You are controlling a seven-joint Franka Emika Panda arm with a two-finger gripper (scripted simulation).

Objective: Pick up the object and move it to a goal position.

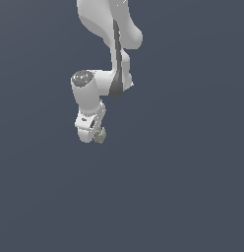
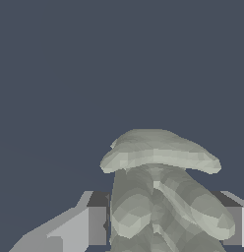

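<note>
The object (image 1: 100, 136) is a small lumpy grey-green thing with pale and dark patches. It sits at the tip of my white gripper (image 1: 96, 134) in the exterior view. In the wrist view the object (image 2: 158, 192) fills the space between my two fingers (image 2: 97, 224), which press on it from both sides. The gripper is shut on it. The arm hangs down from the top of the exterior view and covers part of the object.
A plain dark blue-grey surface (image 1: 183, 187) fills the rest of both views. No other objects or edges show.
</note>
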